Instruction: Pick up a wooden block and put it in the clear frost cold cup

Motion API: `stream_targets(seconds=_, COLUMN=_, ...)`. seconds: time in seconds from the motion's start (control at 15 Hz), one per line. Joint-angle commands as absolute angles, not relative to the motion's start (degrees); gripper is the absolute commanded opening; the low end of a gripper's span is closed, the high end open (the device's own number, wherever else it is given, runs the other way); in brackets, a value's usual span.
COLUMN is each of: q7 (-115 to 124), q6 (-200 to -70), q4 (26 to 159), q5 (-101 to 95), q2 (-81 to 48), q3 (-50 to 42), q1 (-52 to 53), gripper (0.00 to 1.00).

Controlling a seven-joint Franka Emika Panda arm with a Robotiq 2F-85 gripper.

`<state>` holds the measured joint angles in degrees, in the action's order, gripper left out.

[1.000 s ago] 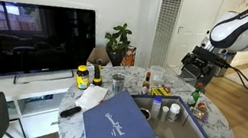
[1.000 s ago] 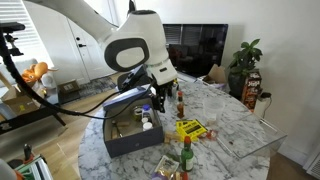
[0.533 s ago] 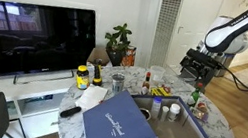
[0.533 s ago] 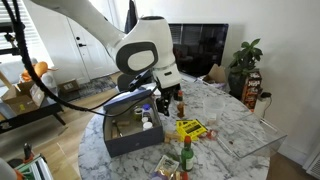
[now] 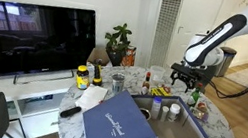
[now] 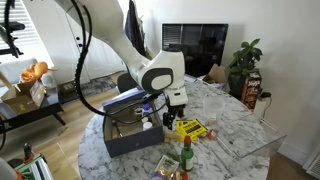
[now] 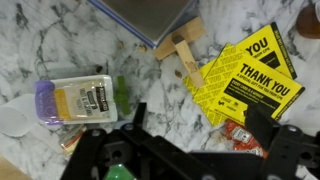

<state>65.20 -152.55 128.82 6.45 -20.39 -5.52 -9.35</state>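
Light wooden blocks (image 7: 178,48) lie on the marble table beside a yellow "thank you" card (image 7: 245,80) in the wrist view. My gripper (image 7: 200,125) is open and empty, hovering low over the table just past the blocks, above a red sauce packet (image 7: 245,135). In both exterior views the gripper (image 5: 185,81) (image 6: 172,112) hangs close over the table by the open blue box (image 5: 144,131). A clear cup (image 5: 117,80) stands at the table's edge near the plant. The blocks can be seen in one of the exterior views.
The blue box (image 6: 125,135) holds small bottles. Sauce bottles (image 5: 147,80) (image 6: 186,155) stand on the table. A clear lidded container (image 7: 75,100) and a green piece (image 7: 120,92) lie near the blocks. A TV (image 5: 28,38) stands behind.
The arm has dropped down from well above the table to just above the yellow card and blocks. The gripper stays open.
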Motion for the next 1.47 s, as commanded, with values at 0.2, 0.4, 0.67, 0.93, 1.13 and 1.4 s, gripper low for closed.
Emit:
stream_targets(seconds=0.2, q7=62.74, q6=-152.33, q4=125.71, q5=8.3, q2=-23.9, q3=-8.49, q1=-6.16, gripper=1.0)
stream_targets(seconds=0.4, q7=61.09, q6=-151.83, q4=123.37, q5=9.98, q2=-26.86, q3=-7.96, q1=-7.17, gripper=1.0)
stream_targets(seconds=0.67, q7=49.2, q6=-150.95, q4=120.89, q5=17.11, q2=-32.19, q3=-4.75, q1=-11.68, gripper=1.0)
stream_targets(seconds=0.93, q7=42.19, q6=-151.08, q4=117.93, q5=22.07, q2=-35.92, q3=-3.54, q1=-13.24, gripper=0.96)
stream_targets(seconds=1.13, q7=39.13, q6=-151.0, q4=115.88, q5=25.07, q2=-37.26, q3=-2.78, q1=-13.14, gripper=0.9)
stream_targets(seconds=1.4, q7=38.42, q6=-147.84, q4=113.63, q5=25.09, q2=-39.31, q3=-3.78, q1=-11.91, gripper=0.59)
